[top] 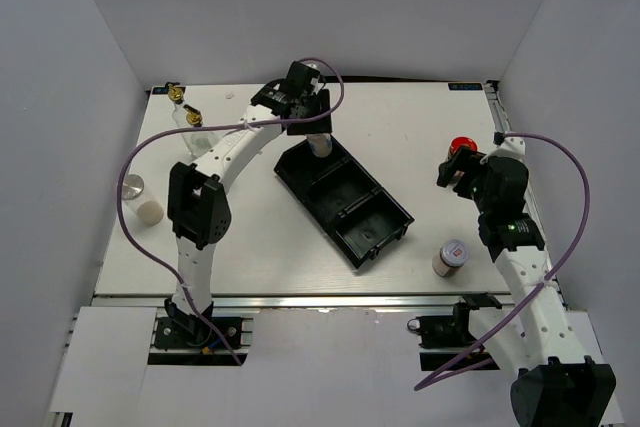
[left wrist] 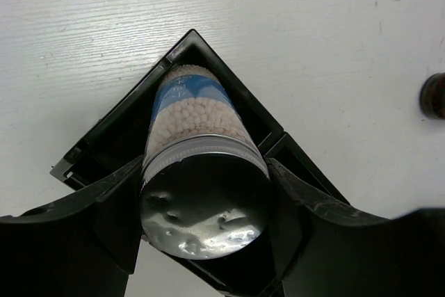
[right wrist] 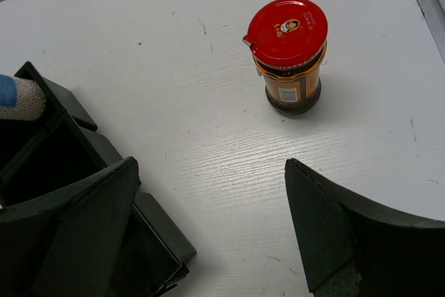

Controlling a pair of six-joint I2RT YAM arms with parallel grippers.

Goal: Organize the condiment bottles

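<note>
My left gripper (top: 316,127) is shut on a silver-capped shaker (left wrist: 198,123) filled with white beads. The shaker is held tilted at the far-left end compartment of the black tray (top: 345,197), as the left wrist view (left wrist: 104,140) shows; the gripper (left wrist: 205,172) clasps its cap. My right gripper (top: 458,160) is open and empty, just in front of the red-capped brown jar (top: 461,144). In the right wrist view the jar (right wrist: 288,53) stands ahead of the gripper (right wrist: 210,165). Two glass bottles with gold spouts (top: 178,97) (top: 195,123) stand at the far left. A small jar with a white and red lid (top: 452,256) stands near right.
A silver-capped shaker (top: 133,185) with pale contents stands at the left edge. The tray lies diagonally across the middle; its corner (right wrist: 42,165) is left of my right gripper. White walls enclose the table.
</note>
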